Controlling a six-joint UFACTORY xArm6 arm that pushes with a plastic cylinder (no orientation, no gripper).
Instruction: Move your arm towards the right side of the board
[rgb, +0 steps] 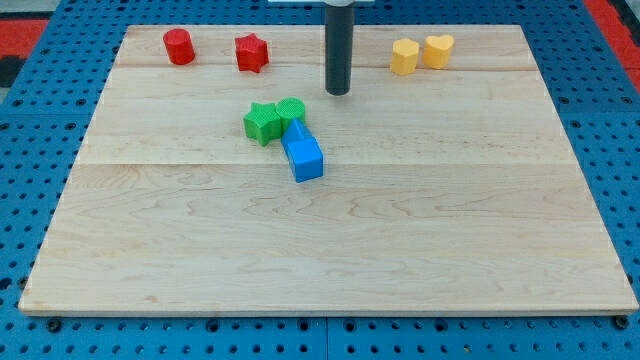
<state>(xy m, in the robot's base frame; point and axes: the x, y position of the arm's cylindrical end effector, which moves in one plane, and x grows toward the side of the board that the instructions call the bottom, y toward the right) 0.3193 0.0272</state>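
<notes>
My tip is the lower end of a dark rod coming down from the view's top centre. It rests on the wooden board in the upper middle. A green star block and a green cylinder sit just below and left of the tip, apart from it. Two blue blocks lie against them: a smaller one and a blue cube. A red cylinder and a red star are at the top left. A yellow hexagonal block and a yellow heart stand just apart at the top right.
The board lies on a blue pegboard table. A red surface shows at the view's top left corner. The board's right edge slants down to the right.
</notes>
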